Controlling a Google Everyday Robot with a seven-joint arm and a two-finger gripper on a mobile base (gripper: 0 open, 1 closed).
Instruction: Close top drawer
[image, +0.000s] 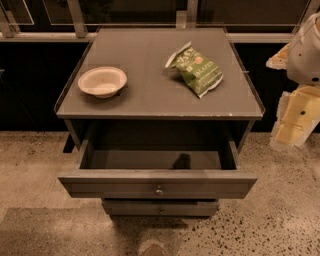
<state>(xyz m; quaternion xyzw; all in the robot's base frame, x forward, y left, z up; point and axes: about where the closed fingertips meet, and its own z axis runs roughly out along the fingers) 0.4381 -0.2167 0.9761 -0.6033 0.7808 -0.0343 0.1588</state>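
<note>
The top drawer (157, 187) is pulled far out from the dark-grey cabinet. Its front panel is wide and flat, with one small round metal knob (159, 190) at the centre. The inside of the drawer (155, 159) looks empty. A narrower drawer front (161, 208) shows just below it. My gripper (292, 127) is at the right edge of the view, to the right of the cabinet and above the floor. It is well apart from the drawer, with pale yellow fingers (299, 115) pointing downward.
A white bowl (102, 81) and a green chip bag (197, 68) lie on the cabinet top (150, 95). A railing and dark wall stand behind the cabinet. Speckled floor (40, 165) surrounds the cabinet.
</note>
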